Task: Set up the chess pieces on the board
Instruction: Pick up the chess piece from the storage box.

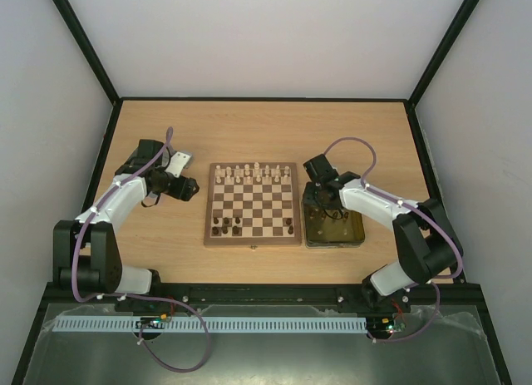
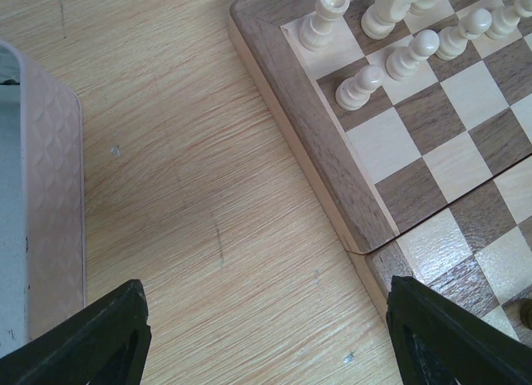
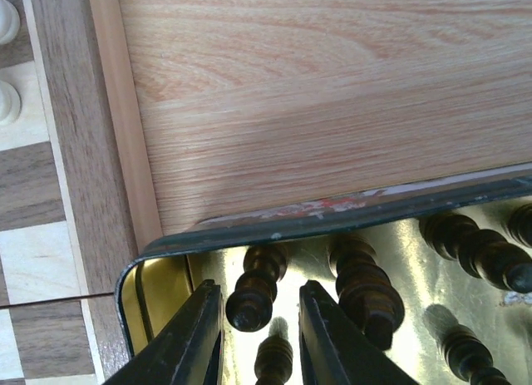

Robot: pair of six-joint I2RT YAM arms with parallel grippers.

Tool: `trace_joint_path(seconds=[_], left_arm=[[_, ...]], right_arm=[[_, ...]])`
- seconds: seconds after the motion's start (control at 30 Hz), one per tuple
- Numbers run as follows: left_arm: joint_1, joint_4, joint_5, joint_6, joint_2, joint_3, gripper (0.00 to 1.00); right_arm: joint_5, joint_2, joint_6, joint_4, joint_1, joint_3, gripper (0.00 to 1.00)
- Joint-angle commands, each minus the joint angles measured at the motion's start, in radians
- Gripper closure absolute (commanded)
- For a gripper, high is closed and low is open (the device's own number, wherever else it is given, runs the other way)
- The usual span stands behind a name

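Right wrist: right gripper (image 3: 259,292) straddles a dark piece (image 3: 249,308) in the tin (image 3: 332,218), seemingly unclamped; next pinch, lift; left gripper (image 2: 266,289) splayed.

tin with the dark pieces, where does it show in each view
Top: the tin lies just right of the board, partly under the right arm.
Left wrist: not in it.
Right wrist: the tin fills the bottom, with dark pieces lying inside.
Shared landmark: the board's plain rim, seen in all three views; upper right in left wrist, left edge in right wrist.
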Motion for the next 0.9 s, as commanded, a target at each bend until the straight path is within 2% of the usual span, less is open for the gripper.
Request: trace_joint_path(seconds=[0.0, 0.87], left_arm=[[0.007, -0.002, 0.016, 0.002, 0.000, -0.008, 0.21], [0.007, -0.003, 0.010, 0.000, -0.005, -0.007, 0.21]], right_arm=[[-0.011, -0.033, -0.005, -0.008, -0.007, -0.028, 0.76], [-0.106, -0.036, -0.013, 0.030, -0.007, -0.096, 0.77]])
